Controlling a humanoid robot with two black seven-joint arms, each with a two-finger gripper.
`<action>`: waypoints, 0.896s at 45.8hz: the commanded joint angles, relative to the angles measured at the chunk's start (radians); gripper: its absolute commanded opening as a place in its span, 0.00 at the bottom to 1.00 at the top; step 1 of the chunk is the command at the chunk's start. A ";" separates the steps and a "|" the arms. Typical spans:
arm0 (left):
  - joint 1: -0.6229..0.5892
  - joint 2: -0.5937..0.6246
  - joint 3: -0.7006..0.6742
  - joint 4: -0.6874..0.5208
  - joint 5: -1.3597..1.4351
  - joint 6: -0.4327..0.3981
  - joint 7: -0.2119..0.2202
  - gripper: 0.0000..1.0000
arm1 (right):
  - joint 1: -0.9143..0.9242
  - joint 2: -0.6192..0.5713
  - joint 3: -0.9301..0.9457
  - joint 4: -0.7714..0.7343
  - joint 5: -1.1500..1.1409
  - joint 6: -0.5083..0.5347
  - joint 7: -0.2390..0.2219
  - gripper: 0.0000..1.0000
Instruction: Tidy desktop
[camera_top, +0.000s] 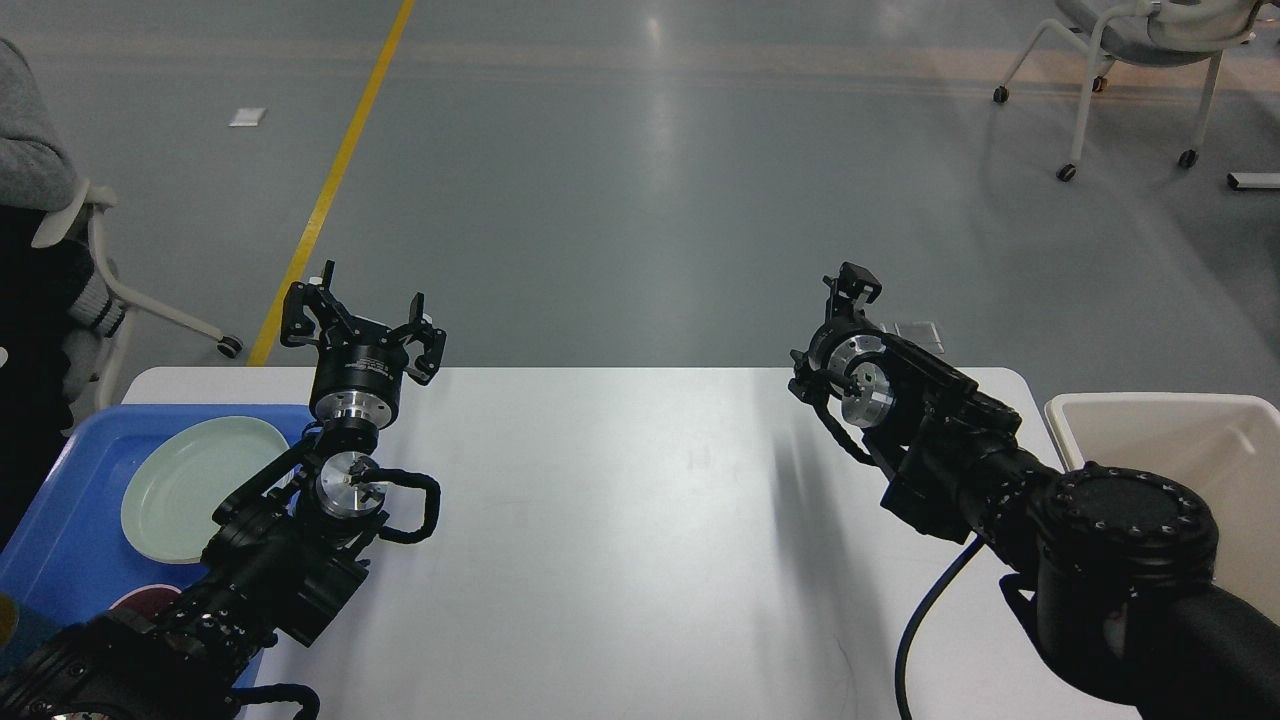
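Two arms of ours hang over one white worktop (620, 520) filling the lower frame. Our left gripper (362, 325) shows jaws spread wide, empty; our right gripper (850, 290), end-on, we cannot tell. One blue tray (60, 520), lower left, carries one pale green plate (195, 485); one cream bin (1180, 440) sits right.

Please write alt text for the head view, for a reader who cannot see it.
Two black robot arms hover over a white desktop; the left gripper is open and holds nothing, while the right gripper is too end-on to judge. A blue tray with a pale green plate sits left, a cream bin right.
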 joint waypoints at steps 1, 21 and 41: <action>-0.001 0.000 0.000 0.000 0.000 0.000 0.000 1.00 | -0.011 0.000 0.000 -0.001 0.000 0.000 0.001 1.00; 0.000 0.000 0.000 0.000 0.000 0.000 0.000 1.00 | -0.006 0.000 0.000 -0.001 0.000 0.000 0.001 1.00; -0.001 0.000 0.000 0.000 0.000 0.000 0.000 1.00 | -0.014 0.002 0.000 0.001 0.000 -0.003 0.303 1.00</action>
